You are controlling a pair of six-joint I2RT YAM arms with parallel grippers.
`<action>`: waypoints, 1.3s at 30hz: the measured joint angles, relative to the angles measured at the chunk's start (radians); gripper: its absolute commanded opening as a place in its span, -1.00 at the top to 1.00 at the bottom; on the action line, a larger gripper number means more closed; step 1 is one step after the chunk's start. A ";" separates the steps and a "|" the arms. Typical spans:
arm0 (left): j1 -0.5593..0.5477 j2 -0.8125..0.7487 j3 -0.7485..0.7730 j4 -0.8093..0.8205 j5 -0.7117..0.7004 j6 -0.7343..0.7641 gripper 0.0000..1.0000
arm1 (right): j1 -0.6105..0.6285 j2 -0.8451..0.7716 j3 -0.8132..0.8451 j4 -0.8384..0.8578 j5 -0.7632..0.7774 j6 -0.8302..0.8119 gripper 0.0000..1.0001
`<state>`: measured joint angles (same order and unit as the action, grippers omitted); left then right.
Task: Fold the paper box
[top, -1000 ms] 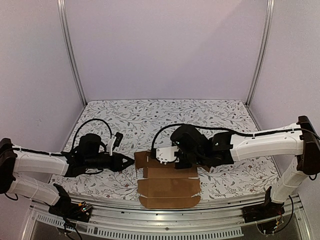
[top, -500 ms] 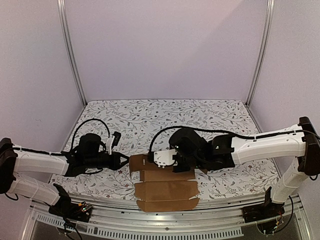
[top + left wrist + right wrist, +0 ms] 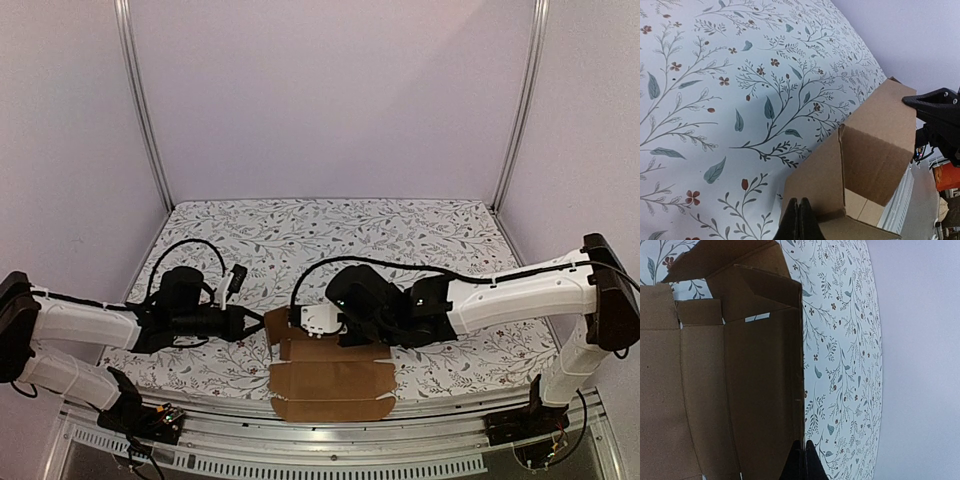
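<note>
The box [image 3: 335,380] lay just ahead of the left gripper [image 3: 799,220], whose tips were pinched shut against its side flap, its length running crosswise. The right gripper [image 3: 801,455], likewise shut, met the far panel.

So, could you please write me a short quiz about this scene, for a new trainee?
1. True or false: the paper box is already a closed carton.
2. The left end effector and the right end effector are: A both open; B both shut; C one open, one shut.
3. What print does the table cover carry?
Key: 1 false, it lies mostly flat, with some flaps raised; 2 B; 3 leafy twigs and small flowers.
</note>
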<state>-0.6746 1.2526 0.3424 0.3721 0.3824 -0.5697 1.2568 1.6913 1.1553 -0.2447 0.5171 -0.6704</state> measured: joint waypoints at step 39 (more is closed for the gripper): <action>-0.026 0.029 -0.001 0.045 0.007 -0.018 1.00 | 0.113 0.105 -0.075 0.245 0.306 -0.087 1.00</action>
<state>-0.7002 1.2812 0.3412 0.4171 0.3893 -0.5880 1.3693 1.7966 1.0805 0.0002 0.8234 -0.7574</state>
